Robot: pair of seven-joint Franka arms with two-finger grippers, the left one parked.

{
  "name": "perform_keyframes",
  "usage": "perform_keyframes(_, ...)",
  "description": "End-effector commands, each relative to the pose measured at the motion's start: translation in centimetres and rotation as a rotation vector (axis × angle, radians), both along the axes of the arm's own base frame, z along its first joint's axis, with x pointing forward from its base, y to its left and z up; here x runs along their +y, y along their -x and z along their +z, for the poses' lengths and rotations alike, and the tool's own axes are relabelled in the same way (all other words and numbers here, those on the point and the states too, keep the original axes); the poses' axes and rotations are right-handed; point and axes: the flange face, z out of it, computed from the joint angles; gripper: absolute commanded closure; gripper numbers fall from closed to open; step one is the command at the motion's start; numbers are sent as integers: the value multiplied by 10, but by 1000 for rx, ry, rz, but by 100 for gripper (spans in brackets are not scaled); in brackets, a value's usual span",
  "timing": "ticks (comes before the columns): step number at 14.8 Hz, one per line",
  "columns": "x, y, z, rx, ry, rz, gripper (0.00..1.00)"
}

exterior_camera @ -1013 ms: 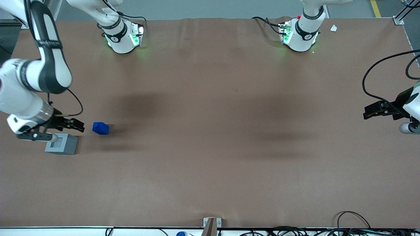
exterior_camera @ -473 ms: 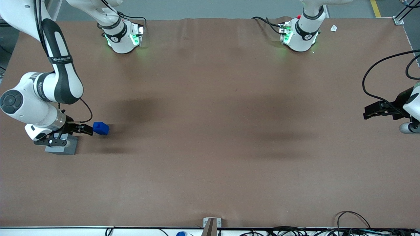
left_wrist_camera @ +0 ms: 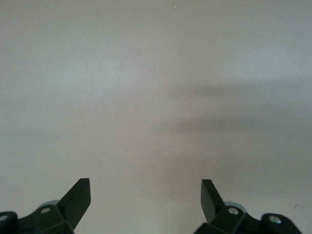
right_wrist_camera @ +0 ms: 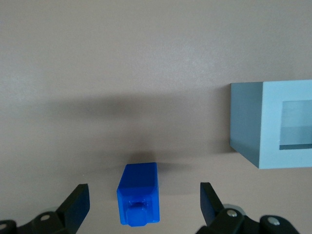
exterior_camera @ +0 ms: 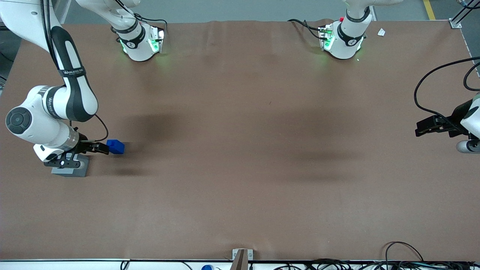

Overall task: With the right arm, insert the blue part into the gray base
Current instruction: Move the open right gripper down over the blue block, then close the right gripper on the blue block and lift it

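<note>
Two task pieces sit near the working arm's end of the brown desk [exterior_camera: 240,150] in the front view: the blue part [exterior_camera: 116,146] and the gray base [exterior_camera: 71,169] nearer the camera, the gripper [exterior_camera: 98,148] just beside the part. Right wrist view: fingers [right_wrist_camera: 75,204] spread wide, the blue part [right_wrist_camera: 139,194] standing between them untouched, gray base [right_wrist_camera: 273,124] apart from it.

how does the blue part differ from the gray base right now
The blue part is bright blue and clearly smaller; the gray base is light gray and bulkier. The blue part stands upright with its narrower stepped end showing, while the gray base sits upright with a square hole in its top face. The open gripper brackets the blue part; the gray base stands apart from it. Both rest on the brown table.
</note>
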Motion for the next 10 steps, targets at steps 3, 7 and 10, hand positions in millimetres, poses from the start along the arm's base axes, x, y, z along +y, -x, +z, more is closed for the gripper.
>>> perform_keyframes(3,7,1,-12,19,1,1,0)
perform_keyframes(7,22,10,-22,49,-1,24,0)
perform_keyframes(10,22,19,-31,78,-3,24,0)
